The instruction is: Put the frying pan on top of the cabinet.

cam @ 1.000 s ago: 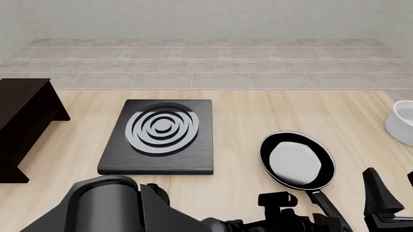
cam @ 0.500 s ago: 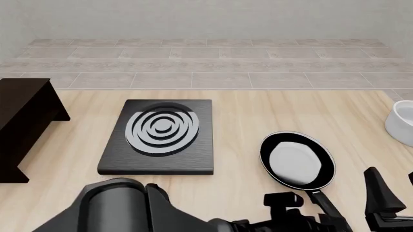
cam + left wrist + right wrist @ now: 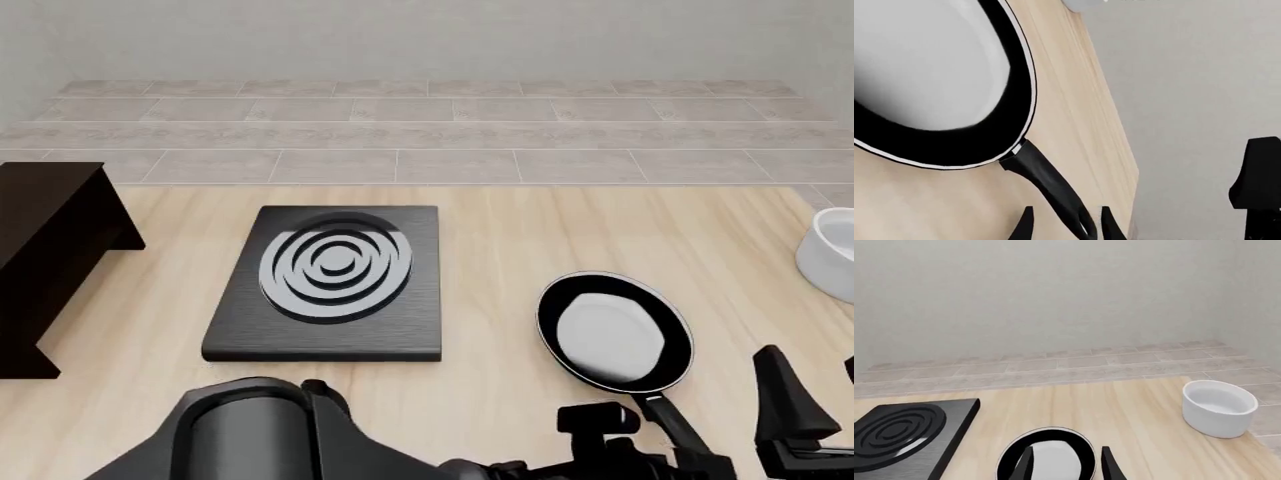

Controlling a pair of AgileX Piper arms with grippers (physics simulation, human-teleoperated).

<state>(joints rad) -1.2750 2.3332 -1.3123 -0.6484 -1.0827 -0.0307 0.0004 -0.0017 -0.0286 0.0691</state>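
The frying pan (image 3: 615, 330) lies flat on the table at the right front, its thin handle (image 3: 678, 428) pointing toward me. In the left wrist view the pan (image 3: 927, 75) fills the upper left of the frame and its handle (image 3: 1047, 187) runs in between my left gripper's fingers. My left gripper (image 3: 1066, 227) is open, one finger on each side of the handle's end; in the front view it sits low at the frame's bottom edge (image 3: 643, 452). My right gripper (image 3: 1066, 465) is open and empty, just right of the handle (image 3: 817, 402). The cabinet (image 3: 40, 250) stands at the far left.
A black slab with grey-white rings (image 3: 334, 280) lies between the cabinet and the pan. A white bowl (image 3: 834, 252) stands at the right edge, also in the right wrist view (image 3: 1218, 407). My left arm's bulky body (image 3: 254, 435) covers the front of the table.
My left arm has shifted to the right and a little lower, bringing its gripper closer along the pan's handle. The pan and the right gripper have not moved.
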